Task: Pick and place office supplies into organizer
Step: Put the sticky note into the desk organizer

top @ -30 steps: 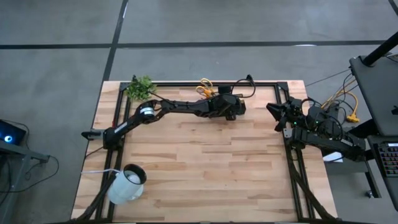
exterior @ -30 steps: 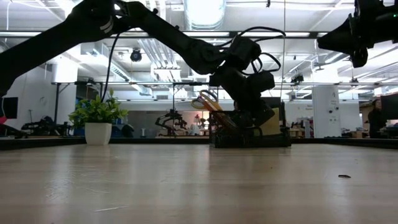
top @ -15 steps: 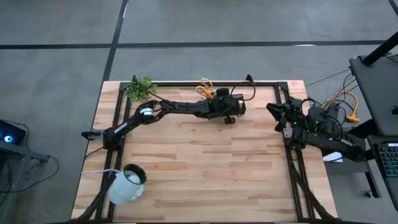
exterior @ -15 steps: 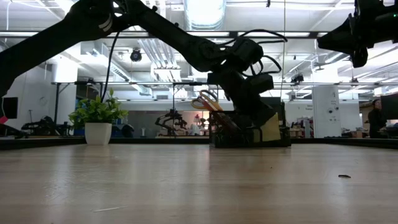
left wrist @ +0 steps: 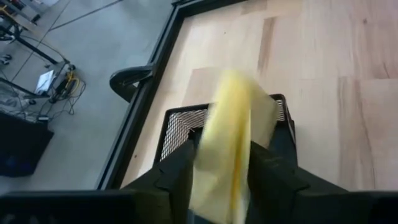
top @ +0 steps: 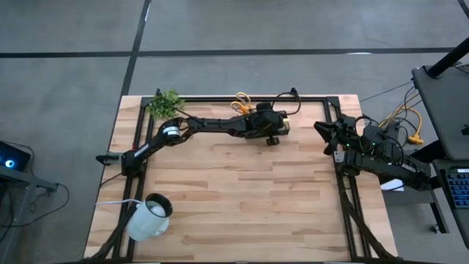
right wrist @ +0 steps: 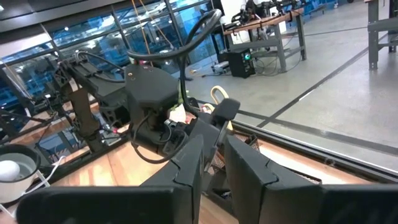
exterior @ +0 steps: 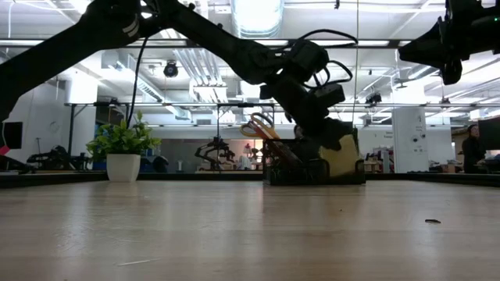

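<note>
Above the organizer (left wrist: 186, 127), the left gripper (left wrist: 219, 167) has its fingers parting around the sticky-note pad (left wrist: 231, 140) (blurred, apparently dropping), releasing it into a compartment, while the right gripper's (right wrist: 210, 163) fingers sit nearly closed, empty, well away.

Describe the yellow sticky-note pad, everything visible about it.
The yellow sticky-note pad is pale yellow paper, blurred, standing on edge and tilted between the left gripper's dark fingers. Its far end reaches into the black mesh organizer at the table's far edge. In the low view it shows beside the organizer's wall, below the gripper.
</note>
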Action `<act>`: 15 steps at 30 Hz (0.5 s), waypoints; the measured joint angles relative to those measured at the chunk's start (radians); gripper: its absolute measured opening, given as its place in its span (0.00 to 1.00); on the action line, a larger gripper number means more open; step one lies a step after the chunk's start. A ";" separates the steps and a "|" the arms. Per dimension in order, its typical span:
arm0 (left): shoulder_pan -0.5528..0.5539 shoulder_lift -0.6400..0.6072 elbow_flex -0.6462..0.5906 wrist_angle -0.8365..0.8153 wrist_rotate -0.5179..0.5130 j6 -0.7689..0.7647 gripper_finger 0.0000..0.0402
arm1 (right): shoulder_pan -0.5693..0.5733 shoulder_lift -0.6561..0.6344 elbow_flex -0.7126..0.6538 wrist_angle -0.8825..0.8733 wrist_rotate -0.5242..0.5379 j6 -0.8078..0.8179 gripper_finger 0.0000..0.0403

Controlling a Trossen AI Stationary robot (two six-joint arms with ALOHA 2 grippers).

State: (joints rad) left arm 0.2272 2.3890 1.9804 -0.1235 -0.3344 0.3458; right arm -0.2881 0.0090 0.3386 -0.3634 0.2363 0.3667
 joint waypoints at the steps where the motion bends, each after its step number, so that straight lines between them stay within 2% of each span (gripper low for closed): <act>1: 0.001 0.000 0.000 -0.001 0.000 0.000 0.32 | 0.000 0.000 0.000 0.000 0.000 0.000 0.14; 8: 0.004 0.000 0.000 -0.082 -0.006 -0.001 0.42 | 0.000 0.000 0.000 0.000 0.000 0.000 0.14; 15: 0.004 -0.002 0.000 -0.095 -0.019 0.000 0.43 | 0.000 0.000 0.000 0.001 0.000 0.000 0.14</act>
State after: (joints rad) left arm 0.2310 2.3875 1.9800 -0.2188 -0.3532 0.3458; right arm -0.2882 0.0090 0.3386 -0.3626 0.2363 0.3668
